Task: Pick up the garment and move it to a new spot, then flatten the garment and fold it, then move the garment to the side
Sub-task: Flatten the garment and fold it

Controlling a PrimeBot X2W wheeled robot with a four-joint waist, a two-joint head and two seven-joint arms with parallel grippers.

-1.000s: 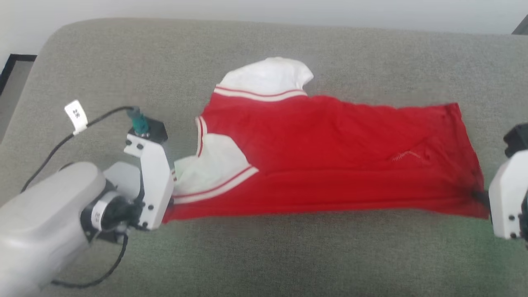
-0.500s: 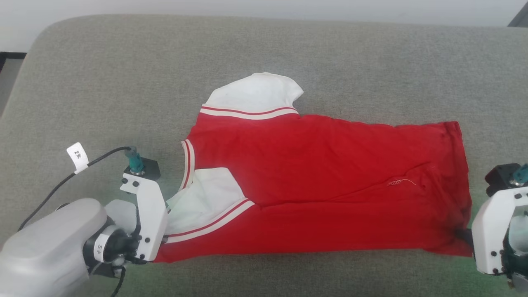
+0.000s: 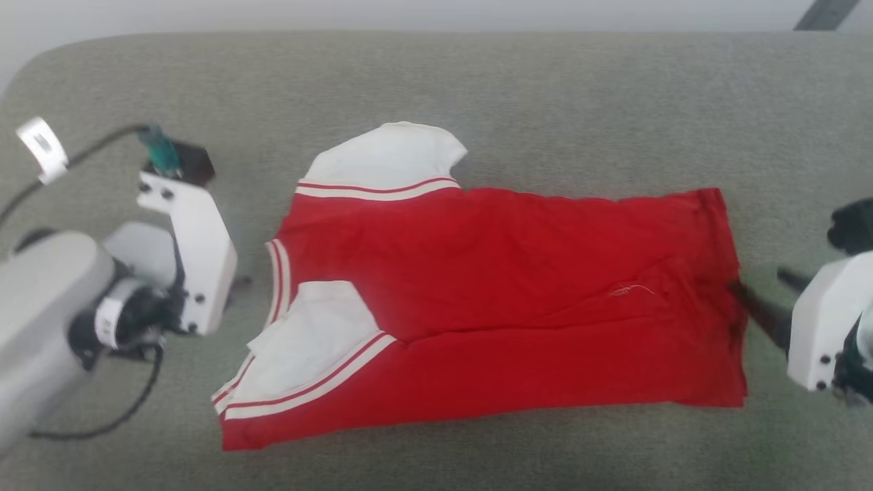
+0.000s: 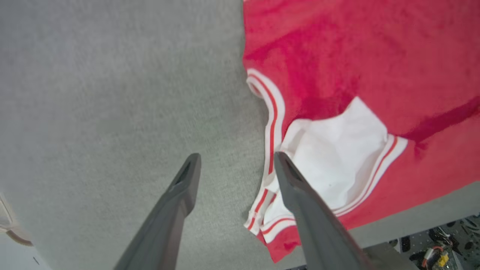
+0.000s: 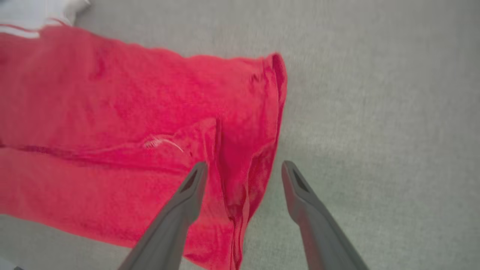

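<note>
The garment [image 3: 505, 300], a red shirt with white sleeves and striped trim, lies folded lengthwise on the grey cushion [image 3: 477, 88], collar to the left and hem to the right. My left gripper [image 4: 237, 160] is open and holds nothing. It hovers just off the collar trim [image 4: 275, 112] and the near white sleeve [image 4: 337, 161]. Its white wrist bracket [image 3: 194, 252] stands left of the shirt. My right gripper [image 5: 243, 168] is open above the hem's bunched edge [image 5: 275, 86]. In the head view, my right gripper [image 3: 758, 281] sits at the garment's right end.
The cushion's front edge [image 4: 412, 225] runs close below the garment, with floor clutter [image 4: 438, 255] beyond it. A cable with a white tag [image 3: 41, 146] trails from my left wrist. Bare grey cushion surrounds the shirt on the far side and to both sides.
Both grippers have opened and let go of the garment's ends, which now lie loose on the cushion. My left arm has drawn back to the left and farther up. The head camera shifted.
</note>
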